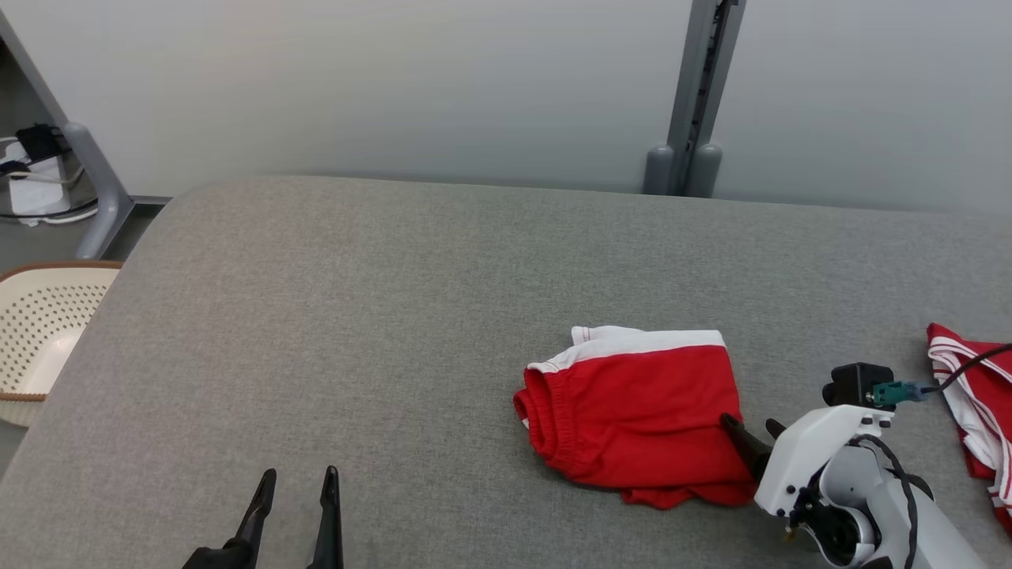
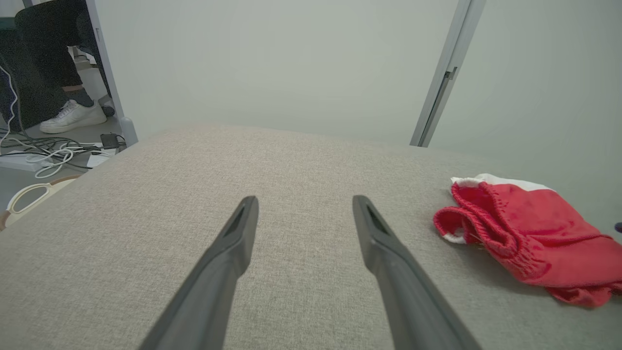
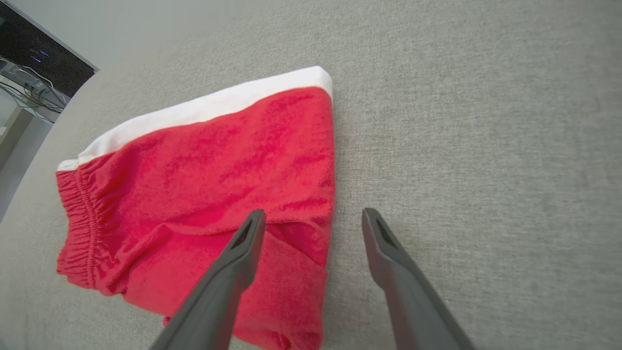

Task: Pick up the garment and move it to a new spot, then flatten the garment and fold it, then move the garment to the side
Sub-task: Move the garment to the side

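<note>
The garment (image 1: 640,411) is a pair of red shorts with a white band, lying folded on the grey table right of centre; it also lies at the right of the left wrist view (image 2: 529,236) and at the left of the right wrist view (image 3: 204,194). My right gripper (image 1: 751,431) is open at the garment's right edge, one finger over the red cloth and one over bare table, as its midpoint (image 3: 313,216) shows. Far left of the garment, near the front edge, my left gripper (image 1: 296,478) stands open and holds nothing (image 2: 303,201).
A second red cloth with white stripes (image 1: 976,411) lies at the table's right edge. A perforated cream basket (image 1: 39,332) stands off the table at the left. A grey post (image 1: 696,95) rises behind. A person's white shoe (image 2: 73,116) and cables are on the floor.
</note>
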Available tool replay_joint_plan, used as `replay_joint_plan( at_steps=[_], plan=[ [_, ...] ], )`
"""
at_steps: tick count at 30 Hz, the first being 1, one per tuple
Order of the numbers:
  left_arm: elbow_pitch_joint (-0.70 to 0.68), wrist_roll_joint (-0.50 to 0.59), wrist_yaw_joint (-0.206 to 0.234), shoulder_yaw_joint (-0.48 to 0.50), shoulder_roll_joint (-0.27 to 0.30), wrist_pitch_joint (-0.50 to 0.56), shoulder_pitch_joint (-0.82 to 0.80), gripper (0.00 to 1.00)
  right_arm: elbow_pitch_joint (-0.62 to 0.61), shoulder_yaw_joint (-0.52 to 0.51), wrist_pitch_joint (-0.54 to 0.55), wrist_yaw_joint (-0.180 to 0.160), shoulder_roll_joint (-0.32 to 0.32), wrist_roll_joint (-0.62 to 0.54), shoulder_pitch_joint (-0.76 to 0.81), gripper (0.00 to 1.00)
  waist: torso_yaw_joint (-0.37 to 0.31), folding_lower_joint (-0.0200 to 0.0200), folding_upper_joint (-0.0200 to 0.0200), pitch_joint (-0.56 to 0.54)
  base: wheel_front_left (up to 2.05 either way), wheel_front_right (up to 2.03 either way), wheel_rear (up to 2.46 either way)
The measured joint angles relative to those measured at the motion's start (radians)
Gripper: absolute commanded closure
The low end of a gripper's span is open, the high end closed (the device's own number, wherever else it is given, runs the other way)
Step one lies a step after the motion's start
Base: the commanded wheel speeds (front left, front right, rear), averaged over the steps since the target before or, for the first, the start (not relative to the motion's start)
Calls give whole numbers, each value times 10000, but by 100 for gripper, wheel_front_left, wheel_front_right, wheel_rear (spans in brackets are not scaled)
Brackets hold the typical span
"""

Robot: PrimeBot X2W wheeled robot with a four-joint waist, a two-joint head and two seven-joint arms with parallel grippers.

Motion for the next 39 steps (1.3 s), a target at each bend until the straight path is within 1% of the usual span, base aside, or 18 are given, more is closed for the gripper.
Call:
replay_joint_plan(
  at_steps=[6, 11, 12, 13, 17, 19, 20, 22, 26, 27, 29, 30, 31, 33, 35, 36, 39],
  plan=[
    [-69, -73, 86, -107, 2, 0, -100, 0, 1593, 67, -186, 0, 267, -345, -903, 0, 327, 1, 0, 323, 0, 0, 0],
    [-132, -84, 130, -138, 0, 0, -194, 0, 2523, 73, -349, 0, 449, -182, -1439, 0, 305, 0, 0, 575, 0, 0, 0],
    [-136, -84, 144, -140, 2, 0, -218, 0, 2546, 186, -351, 0, 489, -84, -1511, 9, 260, 0, 0, 605, 0, 0, 0],
    [-151, -88, 163, -128, 0, 0, -255, 0, 2533, 222, -458, 0, 523, 142, -1543, 100, 203, 0, 0, 636, 0, 0, 0],
    [-320, -167, 251, 2, 0, 0, -354, 0, 2069, 913, -698, 0, 617, 667, -1668, 100, -234, 0, 0, 744, 0, 0, 0],
    [-364, -171, 265, 73, 0, 0, -350, 0, 1624, 1300, -702, 0, 451, 859, -1829, 100, -557, 0, 0, 794, 0, 0, 0],
    [-380, -171, 263, 111, 4, 2, -353, 0, 1363, 1523, -698, 2, 215, 894, -1918, 100, -741, 0, 0, 818, 0, 0, 0],
    [-431, -173, 286, 176, 2, 2, -356, 0, 830, 1822, -548, 2, -456, 947, -2090, 100, -1120, 0, 0, 862, 0, 0, 0],
    [-539, -167, 290, 188, 0, 0, -417, 0, -512, 2150, 293, 0, -2006, 1250, -2338, 100, -1882, 0, 0, 978, 0, 0, 0],
    [-539, -167, 290, 188, 0, 0, -417, 0, -512, 2150, 293, 0, -2006, 1250, -2338, 100, -1882, 0, 0, 978, 0, 0, 0],
    [-531, -169, 284, 161, -2, 2, -500, 0, -1055, 2240, 905, 0, -2801, 1350, -2413, 100, -2211, 0, 0, 1063, 0, 0, 0],
    [-535, -159, 278, 134, -2, 0, -652, 0, -1360, 2125, 1279, 0, -3499, 1317, -2582, 100, -2470, 1, 0, 1190, 0, 0, 0],
    [-525, -155, 261, 119, -2, 0, -715, 0, -1396, 1988, 1407, 0, -3754, 1225, -2738, 100, -2564, 1, 0, 1282, 0, 0, 0],
    [-470, -134, 226, 52, -8, 0, -843, 0, -1313, 1766, 1620, 0, -4084, 976, -3042, 100, -2682, 0, 0, 1490, 0, 0, 0],
    [-451, -127, 209, 31, -6, 0, -891, 0, -1198, 1647, 1678, 0, -4171, 815, -3198, 100, -2718, 0, 0, 1593, 0, 0, 0],
    [-410, -67, 186, -2, 0, 0, -999, 0, -976, 1465, 1722, 2, -4311, 410, -3555, 100, -2734, 0, 0, 1780, 0, 0, 0],
    [-322, -44, 117, -36, -8, 0, -1125, 0, -479, 1181, 1831, 0, -4554, -144, -3975, 100, -2598, 0, 0, 1962, 0, 0, 0]
  ],
)
